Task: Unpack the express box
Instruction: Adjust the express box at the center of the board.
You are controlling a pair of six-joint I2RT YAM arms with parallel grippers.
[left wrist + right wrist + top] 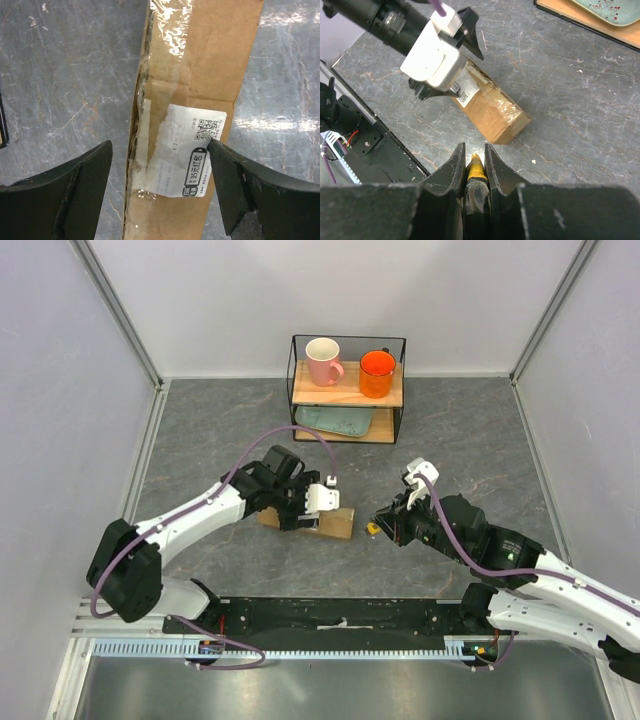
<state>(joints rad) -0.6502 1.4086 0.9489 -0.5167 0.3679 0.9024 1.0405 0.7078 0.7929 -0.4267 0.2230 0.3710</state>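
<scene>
The express box (200, 60) is a brown cardboard parcel lying flat on the grey table, with clear tape and a torn white label (185, 150) on top. My left gripper (159, 145) hovers over its labelled middle, open, one finger on each side. The right finger's tip (220, 155) is at the box's edge and the left finger stands off it. In the top view the left gripper (312, 515) covers the middle of the box (340, 523). My right gripper (474, 147) is shut on a yellow utility knife (475, 167), whose tip points at the box's near corner (495, 112) from a short gap away.
A black wire shelf (347, 340) stands at the back with a pink mug (323, 361) and an orange mug (377, 373) on top and a teal tray (335, 422) below. White walls enclose the table. The black base rail (340, 618) runs along the near edge.
</scene>
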